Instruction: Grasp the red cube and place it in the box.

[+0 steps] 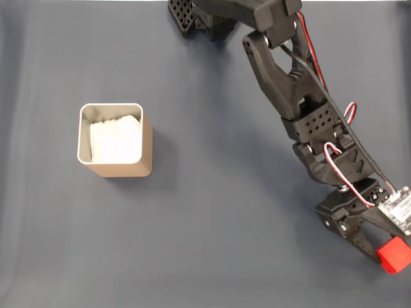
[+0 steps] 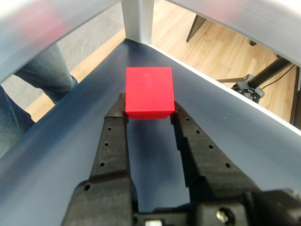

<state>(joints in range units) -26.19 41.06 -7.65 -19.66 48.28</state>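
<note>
Your black two-finger gripper (image 2: 149, 113) is squeezing the small bright red cube (image 2: 149, 92) by its sides, at the table's bottom right corner in the fixed view (well apart from the tan square box (image 1: 147, 149) with white lining).

The red cube (image 2: 149, 91) looks like smooth matt plastic, the gripper (image 2: 149, 113) rough black plastic, the box (image 1: 115, 142) smooth matt plastic or card, and the table (image 1: 212, 218) matt cloth.
</note>
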